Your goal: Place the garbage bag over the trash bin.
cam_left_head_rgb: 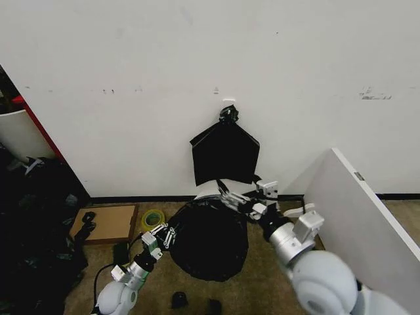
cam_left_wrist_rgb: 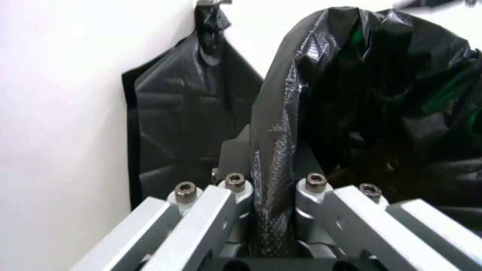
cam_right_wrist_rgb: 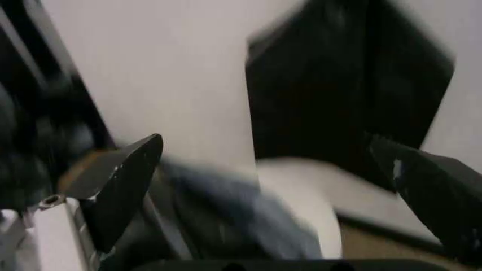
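left gripper (cam_left_wrist_rgb: 275,226) pinches garbage bag (cam_left_head_rgb: 210,239).

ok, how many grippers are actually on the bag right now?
1. The left gripper is shut on the garbage bag at its left edge; the right gripper is open above the trash bin rim.

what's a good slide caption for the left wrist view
Left gripper shut on a fold of the garbage bag.

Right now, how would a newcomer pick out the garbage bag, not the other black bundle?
Start at the white wall. A flat black bundle hangs on it; below, on the floor, sits the garbage bag, a big crinkly mound. The left gripper pinches its edge; the bundle is flat and knotted.
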Controlling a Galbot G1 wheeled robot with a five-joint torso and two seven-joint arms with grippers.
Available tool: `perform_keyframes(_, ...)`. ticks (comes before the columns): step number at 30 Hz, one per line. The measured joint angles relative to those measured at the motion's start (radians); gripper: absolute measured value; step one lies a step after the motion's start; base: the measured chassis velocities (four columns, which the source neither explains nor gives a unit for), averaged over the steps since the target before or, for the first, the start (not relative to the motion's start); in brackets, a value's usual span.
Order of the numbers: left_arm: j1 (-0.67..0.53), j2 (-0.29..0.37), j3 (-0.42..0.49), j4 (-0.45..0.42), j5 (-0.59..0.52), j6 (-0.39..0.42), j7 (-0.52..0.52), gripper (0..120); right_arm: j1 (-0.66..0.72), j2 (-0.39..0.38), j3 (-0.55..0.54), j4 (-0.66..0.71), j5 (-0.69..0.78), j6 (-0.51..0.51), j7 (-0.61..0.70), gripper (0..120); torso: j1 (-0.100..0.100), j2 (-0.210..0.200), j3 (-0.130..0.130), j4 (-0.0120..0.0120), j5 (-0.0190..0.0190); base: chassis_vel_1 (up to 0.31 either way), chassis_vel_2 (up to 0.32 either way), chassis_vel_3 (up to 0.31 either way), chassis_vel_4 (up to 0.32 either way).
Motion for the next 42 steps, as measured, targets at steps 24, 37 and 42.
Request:
perform_keyframes(24, 0.057, 0.004, -0.008, -0.087, 0.023, 0.000, 0.033, 4, 0.143, 0.040, 0.014, -0.292, 0.024, -0.046, -0.183, 100, 0.000, 0.000, 0.000, 0.0003, 0.0001, 0.000, 0.000, 0.000, 0.000)
perform_keyframes(37, 0.033, -0.017, 0.001, -0.056, 0.036, 0.073, -0.195, 4, 0.135, 0.120, 0.088, -0.363, -0.109, 0.354, -0.275, 100, 0.000, 0.000, 0.000, 0.0006, 0.0000, 0.000, 0.000, 0.000, 0.000)
perform_keyframes(42, 0.045, -0.025, 0.013, -0.112, 0.000, 0.229, -0.470, 4, 0.023, 0.122, 0.044, -0.259, -0.282, 0.377, -0.105, 100, 0.000, 0.000, 0.000, 0.0005, 0.0000, 0.000, 0.000, 0.000, 0.000)
